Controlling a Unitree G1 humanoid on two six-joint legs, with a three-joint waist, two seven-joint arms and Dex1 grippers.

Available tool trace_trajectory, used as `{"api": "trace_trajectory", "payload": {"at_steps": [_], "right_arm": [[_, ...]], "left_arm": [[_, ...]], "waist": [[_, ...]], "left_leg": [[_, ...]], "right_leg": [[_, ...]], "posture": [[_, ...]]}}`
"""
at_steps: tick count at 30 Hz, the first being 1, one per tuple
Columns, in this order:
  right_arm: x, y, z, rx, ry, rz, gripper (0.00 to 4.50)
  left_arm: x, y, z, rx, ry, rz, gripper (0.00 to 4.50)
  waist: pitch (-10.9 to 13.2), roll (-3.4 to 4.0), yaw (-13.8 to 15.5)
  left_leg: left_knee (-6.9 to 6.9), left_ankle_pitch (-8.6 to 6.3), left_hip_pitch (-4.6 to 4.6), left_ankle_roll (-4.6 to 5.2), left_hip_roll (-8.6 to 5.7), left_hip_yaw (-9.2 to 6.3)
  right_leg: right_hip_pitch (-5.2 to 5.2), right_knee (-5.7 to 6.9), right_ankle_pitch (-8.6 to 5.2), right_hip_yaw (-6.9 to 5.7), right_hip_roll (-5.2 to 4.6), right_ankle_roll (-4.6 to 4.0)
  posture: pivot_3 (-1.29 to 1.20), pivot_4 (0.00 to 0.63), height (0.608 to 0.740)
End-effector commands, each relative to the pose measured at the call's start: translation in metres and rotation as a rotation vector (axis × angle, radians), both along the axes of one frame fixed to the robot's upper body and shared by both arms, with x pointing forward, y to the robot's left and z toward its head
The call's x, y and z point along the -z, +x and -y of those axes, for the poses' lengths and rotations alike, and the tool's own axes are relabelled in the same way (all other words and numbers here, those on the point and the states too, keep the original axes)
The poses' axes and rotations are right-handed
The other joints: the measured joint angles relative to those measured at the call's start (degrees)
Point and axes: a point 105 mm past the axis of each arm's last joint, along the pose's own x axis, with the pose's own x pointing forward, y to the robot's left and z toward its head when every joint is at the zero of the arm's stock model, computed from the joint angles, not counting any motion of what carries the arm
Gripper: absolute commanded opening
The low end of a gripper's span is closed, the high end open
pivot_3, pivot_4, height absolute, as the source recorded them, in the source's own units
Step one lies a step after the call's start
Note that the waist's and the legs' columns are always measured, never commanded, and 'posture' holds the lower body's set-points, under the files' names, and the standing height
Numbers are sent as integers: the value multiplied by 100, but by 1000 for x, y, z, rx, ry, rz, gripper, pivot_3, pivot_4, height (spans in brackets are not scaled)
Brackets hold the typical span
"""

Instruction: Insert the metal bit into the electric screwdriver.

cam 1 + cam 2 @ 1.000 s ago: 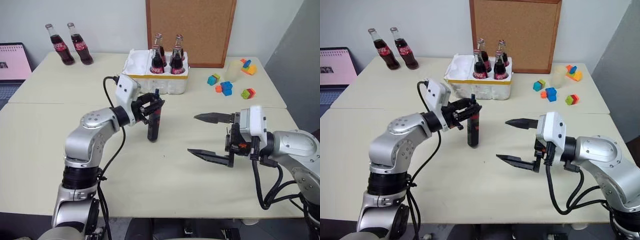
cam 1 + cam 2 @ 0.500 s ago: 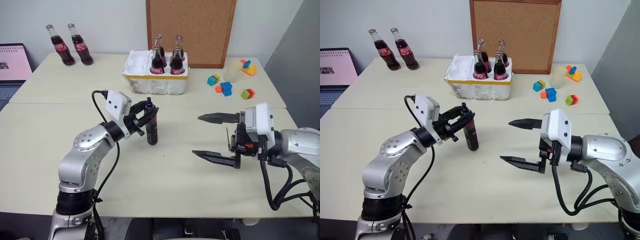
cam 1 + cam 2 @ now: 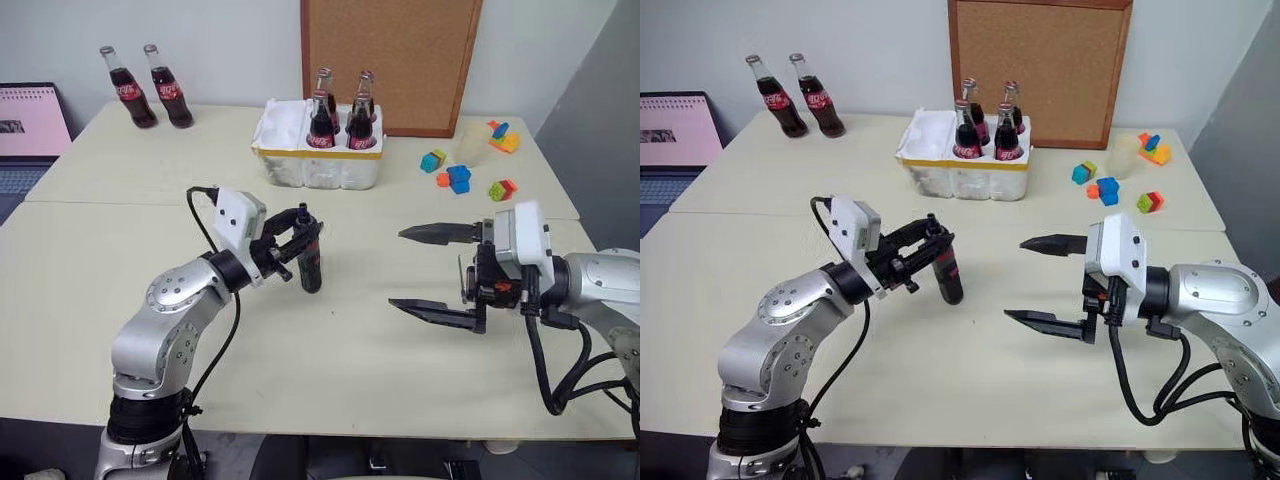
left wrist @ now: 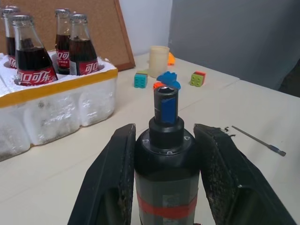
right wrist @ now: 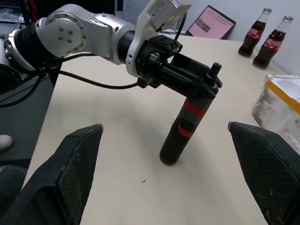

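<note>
- Left wrist view shows the left gripper clamped on the black cylindrical electric screwdriver with a red band, held upright, its open socket on top and empty.
- Beyond it, the thin dark grey metal bit lies flat on the cream table, untouched.
- Judging by this, the tool is secured; picking up the bit and seating it remain.
- Right gripper hangs with jaws spread wide, holding nothing, near the bit.
- Well behind stand a white foam crate of cola bottles, two loose cola bottles, coloured toy blocks and a corkboard; nothing blocks the path.
</note>
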Motion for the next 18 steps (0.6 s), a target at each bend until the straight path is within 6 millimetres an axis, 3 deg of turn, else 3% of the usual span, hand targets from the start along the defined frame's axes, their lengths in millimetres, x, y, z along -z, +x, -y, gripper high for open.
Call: {"api": "trace_trajectory", "payload": {"at_steps": [1,5,8,11,14,18], "right_arm": [[-8,4,8,31,-4,31,4500],[-5,16,27,144,-18,-15,4500],[9,35,50,330,-91,-52,4500],[26,53,75,576,-148,-145,4500],[40,60,86,692,-124,-274,4500],[76,75,110,965,-190,-445,4500]], "left_arm": [[-21,-2,11,52,-5,124,1598],[-29,-2,18,69,-19,191,1592],[-32,-4,25,75,-35,229,1590],[-23,-5,28,87,-22,240,1590],[-11,-5,31,87,-13,226,1590],[0,-5,34,91,-9,219,1589]], "waist": [[0,0,-1],[0,0,2],[0,0,8],[0,0,9],[0,0,-8],[1,4,-13]], "left_leg": [[0,0,0,0,1,-1],[-4,-1,-10,1,3,-2],[-6,-1,-12,2,3,-1],[-6,-2,-13,3,2,2],[-6,-1,-9,2,3,5],[-8,-1,-4,3,4,6]], "right_leg": [[4,-7,2,0,0,2],[4,-32,9,0,1,6],[4,-40,12,8,0,1],[4,-42,15,12,-2,-2],[4,-38,14,17,-2,3],[4,-35,18,16,13,5]], "posture": [[0,150,740],[0,150,740],[0,150,740],[0,150,740],[0,150,740],[0,150,740]]}}
